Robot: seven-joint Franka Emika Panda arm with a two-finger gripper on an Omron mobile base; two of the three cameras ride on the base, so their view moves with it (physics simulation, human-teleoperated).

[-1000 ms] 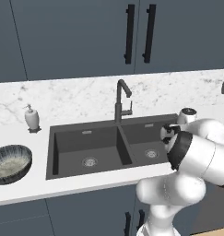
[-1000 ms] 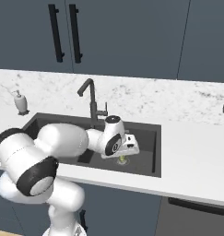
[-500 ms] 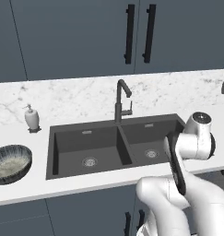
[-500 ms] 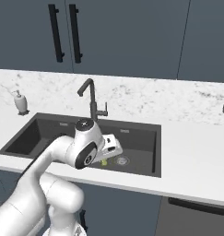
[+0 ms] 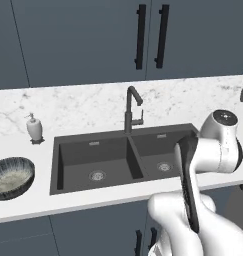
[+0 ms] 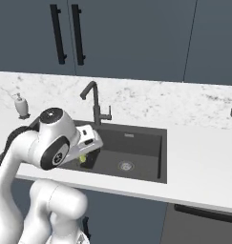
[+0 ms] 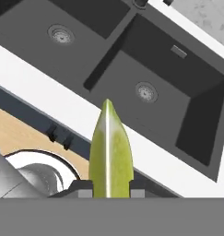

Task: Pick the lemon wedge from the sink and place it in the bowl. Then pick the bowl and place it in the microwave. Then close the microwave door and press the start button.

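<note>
My gripper (image 7: 109, 185) is shut on the lemon wedge (image 7: 109, 152), a yellow-green sliver standing between the fingertips. It hangs above the front rim of the dark double-basin sink (image 7: 145, 69). From the right base, the gripper (image 6: 85, 153) is over the middle of the sink's (image 6: 136, 150) front, with the lemon wedge (image 6: 82, 158) peeking out beneath the hand. The bowl (image 5: 10, 177), dark outside and pale speckled inside, rests on the counter left of the sink (image 5: 118, 155), well away from the hand. The microwave and its door are out of view.
A dark gooseneck faucet (image 5: 131, 107) rises behind the basins. A small white soap dispenser (image 5: 34, 127) stands on the marble counter (image 5: 83, 107) behind the bowl. Dark cabinets with black handles (image 5: 152, 35) line the wall above. My own white arm (image 5: 213, 150) covers the sink's right end.
The arm has swung up and back from the right basin, lifting the lemon wedge out to the sink's front rim.
</note>
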